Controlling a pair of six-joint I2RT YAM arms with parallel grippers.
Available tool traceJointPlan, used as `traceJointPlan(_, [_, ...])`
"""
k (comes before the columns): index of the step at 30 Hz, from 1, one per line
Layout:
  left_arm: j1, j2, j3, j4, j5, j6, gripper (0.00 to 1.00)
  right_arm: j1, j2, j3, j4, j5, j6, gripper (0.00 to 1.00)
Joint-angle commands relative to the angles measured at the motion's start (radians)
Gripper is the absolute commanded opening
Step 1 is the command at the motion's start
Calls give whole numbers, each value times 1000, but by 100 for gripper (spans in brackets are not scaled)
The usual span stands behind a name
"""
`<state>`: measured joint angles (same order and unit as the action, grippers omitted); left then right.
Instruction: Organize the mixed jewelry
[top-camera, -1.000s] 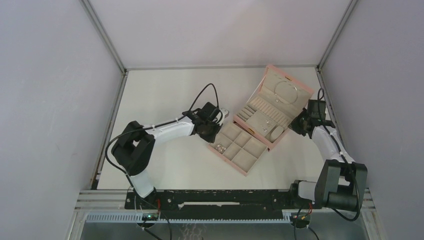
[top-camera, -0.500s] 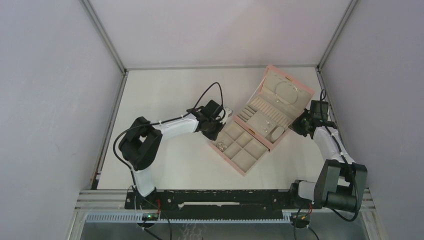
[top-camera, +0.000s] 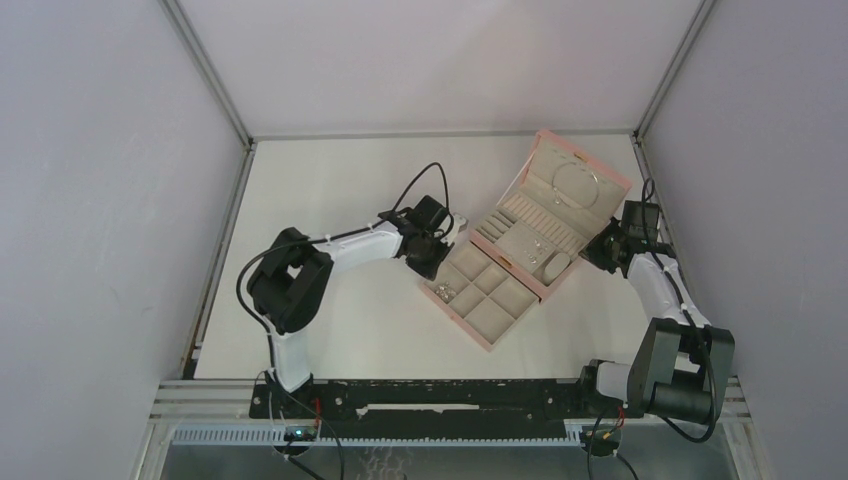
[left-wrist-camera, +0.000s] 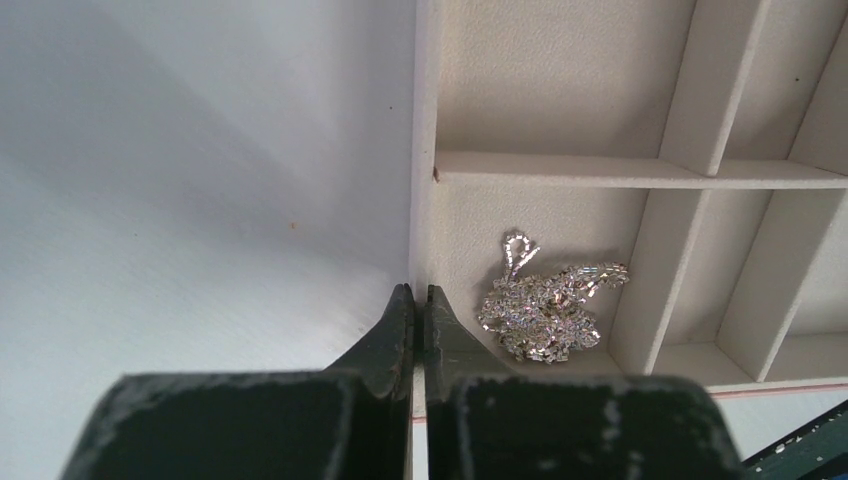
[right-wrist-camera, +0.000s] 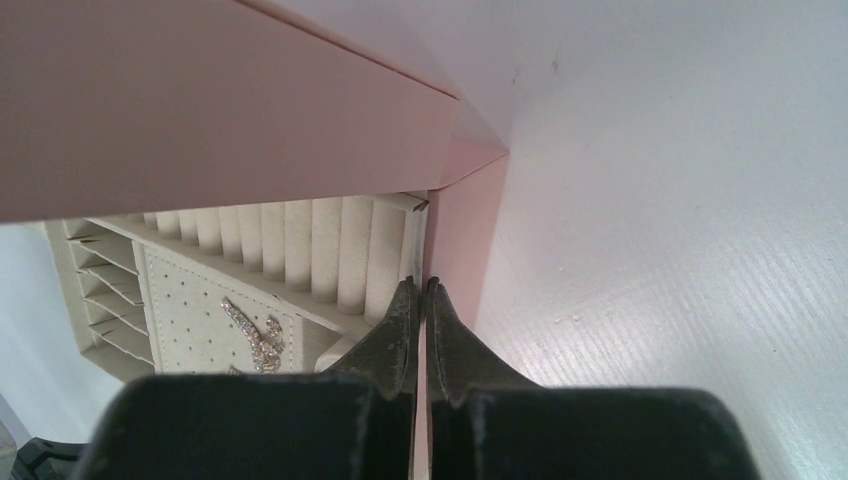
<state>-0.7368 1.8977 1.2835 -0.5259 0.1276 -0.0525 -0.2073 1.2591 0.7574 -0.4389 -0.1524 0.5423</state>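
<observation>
The pink tray (left-wrist-camera: 560, 170) wall is being pinched by the closed left gripper (left-wrist-camera: 420, 295), with the chain cluster (left-wrist-camera: 545, 315) lying in the adjoining compartment. The pink box (right-wrist-camera: 462, 230) wall is being pinched likewise by the right gripper (right-wrist-camera: 419, 288). A spill of the cluster is being risked if the tray is jerked or tilted.

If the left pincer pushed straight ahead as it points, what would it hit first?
Probably the tray wall: the left pincer is closed right at its rim, though contact is unclear. The chain cluster lies off to the side.
</observation>
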Motion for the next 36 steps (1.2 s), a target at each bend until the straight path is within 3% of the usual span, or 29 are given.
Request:
traceJointPlan(1, [2,-41,23,146,90,-27,0,6,5,-1,11,-55,-28,0])
traceJointPlan(12, [11,-81,-22,221,140,-32,0,18,27,-1,23,-65,-21,0])
traceJointPlan(36, [28,-111,46,169,153,-32,0,34,47,-1,35,-79,-12,0])
